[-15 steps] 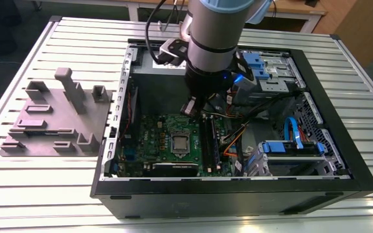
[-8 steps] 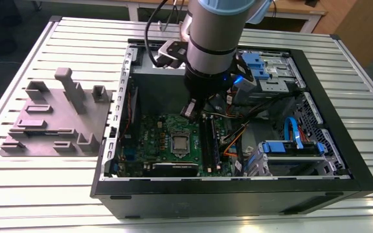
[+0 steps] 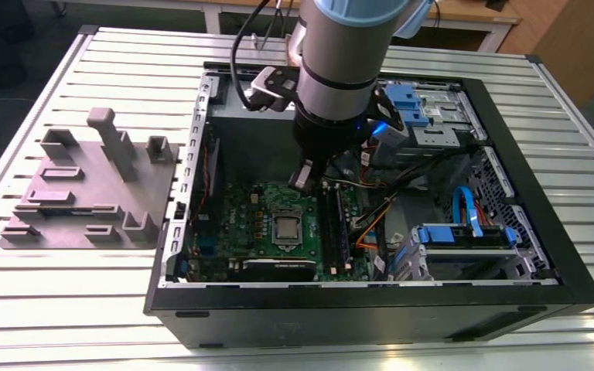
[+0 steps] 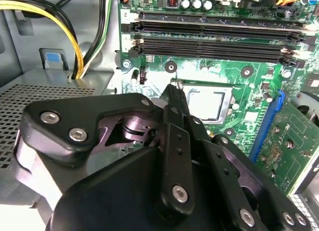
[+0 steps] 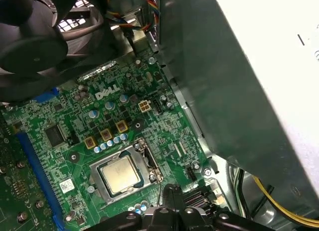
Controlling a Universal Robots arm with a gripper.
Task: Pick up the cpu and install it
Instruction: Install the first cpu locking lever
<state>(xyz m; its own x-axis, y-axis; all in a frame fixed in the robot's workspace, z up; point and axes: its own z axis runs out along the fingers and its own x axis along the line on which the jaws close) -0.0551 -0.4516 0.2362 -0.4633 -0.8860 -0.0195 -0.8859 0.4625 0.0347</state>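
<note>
Although the task speaks of picking up, the cpu (image 5: 119, 173) already lies flat in the socket frame (image 5: 149, 161) on the green motherboard (image 3: 245, 202), its silvery top facing up and square to the frame, with no finger on it. In the exterior view the gripper (image 3: 311, 179) hangs inside the open computer case (image 3: 575, 297), above the board and a little toward the far end from the chip (image 3: 288, 226), so the cpu lies below and just ahead of the fingertips. In both wrist views the fingers (image 4: 175, 94) come to a narrow point with no visible gap between them, drawn together and holding nothing. The tip hovers near one edge of the socket, apart from the chip; whether it touches the frame cannot be told.
</note>
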